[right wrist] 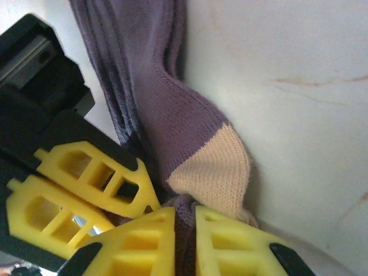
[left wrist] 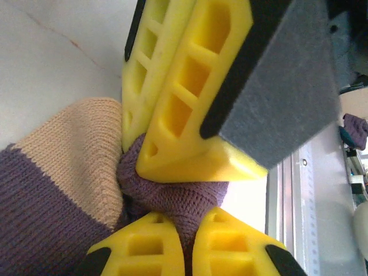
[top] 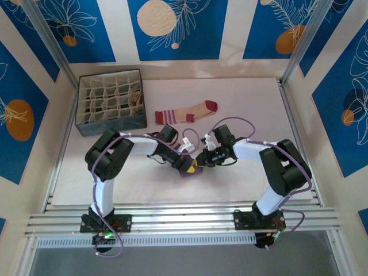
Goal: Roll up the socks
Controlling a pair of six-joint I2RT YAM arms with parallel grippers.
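I see a pale table (top: 259, 103). A divided box (top: 110, 103) sits at its far left. A tan sock (top: 187, 113) and a purple sock (top: 188, 170) lie mid-table.

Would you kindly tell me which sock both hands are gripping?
The purple sock with the tan patch, pinched by the left hand and right hand; the tan sock with the dark-red toe lies flat, untouched.

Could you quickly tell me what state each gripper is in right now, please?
Left gripper: closed, pinching the purple sock.
Right gripper: closed, pinching the same purple sock.
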